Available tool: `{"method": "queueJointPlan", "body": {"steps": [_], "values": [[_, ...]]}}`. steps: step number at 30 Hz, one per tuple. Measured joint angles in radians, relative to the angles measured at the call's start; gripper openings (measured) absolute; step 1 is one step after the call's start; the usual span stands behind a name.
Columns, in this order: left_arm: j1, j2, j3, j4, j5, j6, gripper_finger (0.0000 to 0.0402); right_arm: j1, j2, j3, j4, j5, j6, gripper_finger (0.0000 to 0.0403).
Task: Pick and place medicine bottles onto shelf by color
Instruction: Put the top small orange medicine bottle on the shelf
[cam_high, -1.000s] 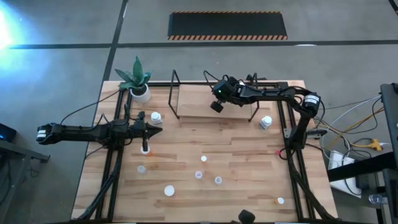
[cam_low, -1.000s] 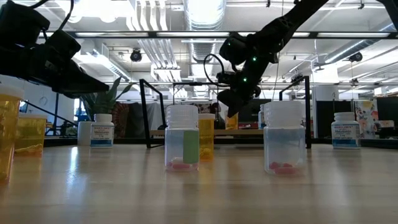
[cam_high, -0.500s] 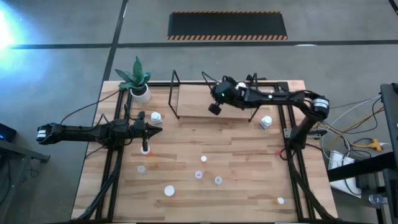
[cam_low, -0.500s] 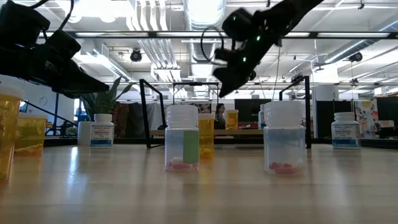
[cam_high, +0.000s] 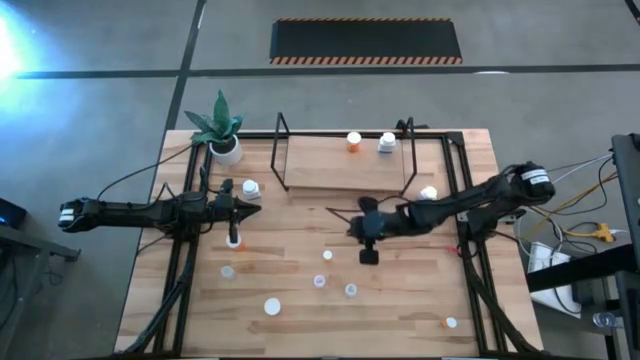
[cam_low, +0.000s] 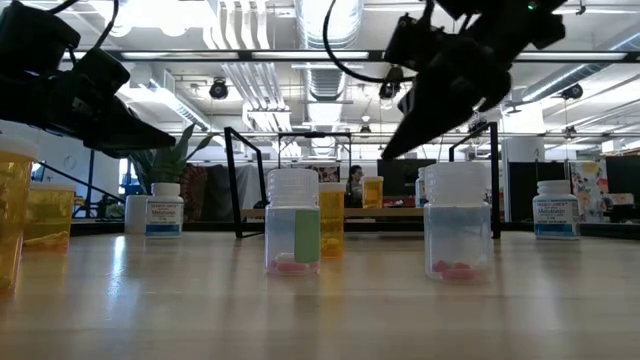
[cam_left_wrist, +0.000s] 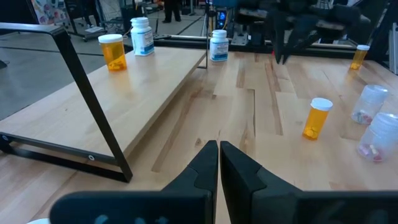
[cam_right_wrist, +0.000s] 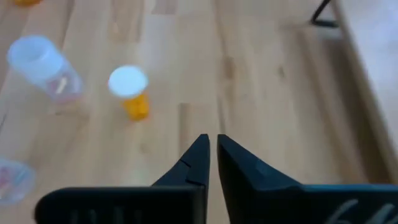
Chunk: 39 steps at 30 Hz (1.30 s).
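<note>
Bottles lie scattered over the tabletop (cam_high: 300, 225), while an orange bottle (cam_high: 353, 141) and a white bottle (cam_high: 387, 143) already stand on the shelf (cam_high: 330, 170) at the far side. At the left, the left gripper (cam_high: 250, 207) hovers beside a white-bodied bottle (cam_high: 250, 188) and an orange one (cam_high: 234, 239); its jaws are closed together and hold nothing. Farther right, the right gripper (cam_high: 366, 252) hangs over mid-table near a white-capped orange bottle (cam_right_wrist: 129, 90), its jaws nearly touching and empty. Another white bottle (cam_high: 428, 195) stands just off the shelf's right end.

These bottles look light, rigid and smooth-walled, so they would likely tip or slide under a glancing touch; a grip across the body just under the cap seems safest.

The low view shows pink pills inside two clear bottles (cam_low: 293, 235), whereas the high view alone shows how the bottles are spread.
</note>
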Motion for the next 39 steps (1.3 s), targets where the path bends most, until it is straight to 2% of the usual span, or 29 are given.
{"method": "queueJointPlan", "body": {"steps": [3,9,14,19,26,32,39], "values": [[0.000,0.000,0.000,0.000,0.000,0.000,0.0000,0.016,0.019,-0.021,0.026,-0.009,0.027,0.0060],[0.000,0.000,0.000,0.000,0.000,0.000,0.0000,0.018,0.112,-0.052,0.231,-0.168,0.016,0.0135],[0.000,0.005,0.000,0.000,0.000,0.000,0.0000,0.020,0.214,-0.039,0.304,-0.172,0.004,0.0164],[0.000,0.006,0.000,0.000,0.000,0.000,0.0000,0.021,0.285,-0.006,0.423,-0.172,-0.005,0.0166],[0.000,0.006,0.000,0.000,0.000,0.000,0.0000,0.020,0.344,0.052,0.447,-0.172,-0.013,0.0163],[0.000,0.008,0.000,0.000,0.000,0.000,0.0000,0.021,0.354,0.080,0.429,-0.173,-0.020,0.0133],[0.000,0.010,0.000,0.000,0.000,0.000,0.0000,0.020,0.304,0.086,0.380,-0.172,-0.013,0.0099]]}}
